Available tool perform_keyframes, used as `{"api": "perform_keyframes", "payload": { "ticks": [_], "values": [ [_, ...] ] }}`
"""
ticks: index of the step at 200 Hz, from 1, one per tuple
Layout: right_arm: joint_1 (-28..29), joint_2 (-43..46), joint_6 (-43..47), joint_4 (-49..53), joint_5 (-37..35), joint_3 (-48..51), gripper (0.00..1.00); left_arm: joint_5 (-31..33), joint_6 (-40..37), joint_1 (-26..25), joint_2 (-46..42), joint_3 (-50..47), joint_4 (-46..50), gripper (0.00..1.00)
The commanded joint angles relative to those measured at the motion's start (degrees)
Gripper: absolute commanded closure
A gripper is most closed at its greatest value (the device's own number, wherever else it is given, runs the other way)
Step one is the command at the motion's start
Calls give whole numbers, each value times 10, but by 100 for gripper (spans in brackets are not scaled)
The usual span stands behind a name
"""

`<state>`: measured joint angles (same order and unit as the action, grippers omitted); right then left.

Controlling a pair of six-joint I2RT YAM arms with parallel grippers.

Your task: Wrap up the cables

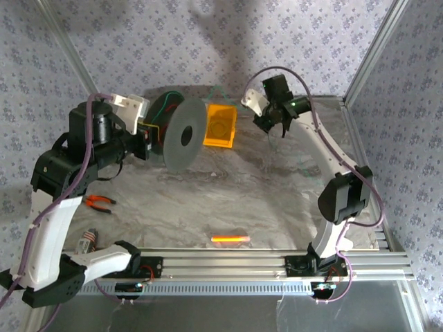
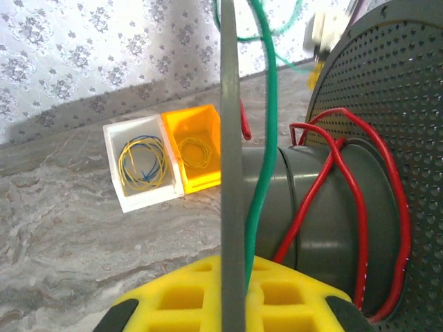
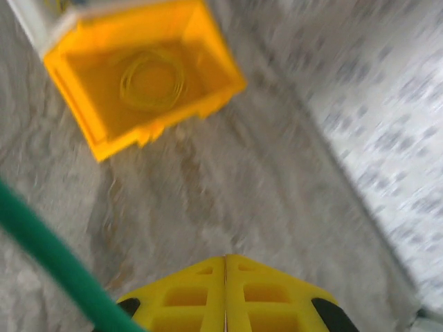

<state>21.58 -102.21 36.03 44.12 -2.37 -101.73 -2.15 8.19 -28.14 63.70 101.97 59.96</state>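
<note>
A: Fingers of the left gripper, how do they sit?

B: Two yellow waffle-grid pads pinch the thin grey edge of one flange of the spool. Its hub is a smooth grey cylinder. The second flange is a dark disc perforated with fine holes.

A: And the right gripper?

B: Same yellow gridded pads, pressed flat together with one seam between them. The green cable slants past just beside one pad; whether it is nipped I cannot tell.

A: Where else does that cable run?

B: One thin glossy strand, it crosses the hub beside the pinched flange and rises out of the left wrist view. One red wire loops round the hub.

A: What else?

B: Two open square bins touch on the marbled table, one white bin and one yellow bin, the white holding two small wire coils, the yellow one. One pair of orange-handled pliers lies near the left arm.
</note>
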Motion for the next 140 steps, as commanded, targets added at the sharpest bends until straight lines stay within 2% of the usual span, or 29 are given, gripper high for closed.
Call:
{"api": "perform_keyframes", "payload": {
  "ticks": [1,25,51,64,108,140],
  "values": [
    [-21,-6,-78,22,-42,30,100,-8,46,39,0,33,-62,100],
    [-22,-11,-103,11,-30,70,100,-5,61,88,11,24,-66,100],
    [9,-32,-113,28,-32,95,100,-54,115,140,23,-22,-150,100],
    [34,-47,-118,37,-39,102,100,-58,152,156,38,-34,-189,100],
    [133,-81,-138,77,-77,109,100,-13,288,230,106,-59,-303,100],
    [206,-71,-146,109,-117,82,100,26,311,243,168,-45,-332,100]
  ]
}}
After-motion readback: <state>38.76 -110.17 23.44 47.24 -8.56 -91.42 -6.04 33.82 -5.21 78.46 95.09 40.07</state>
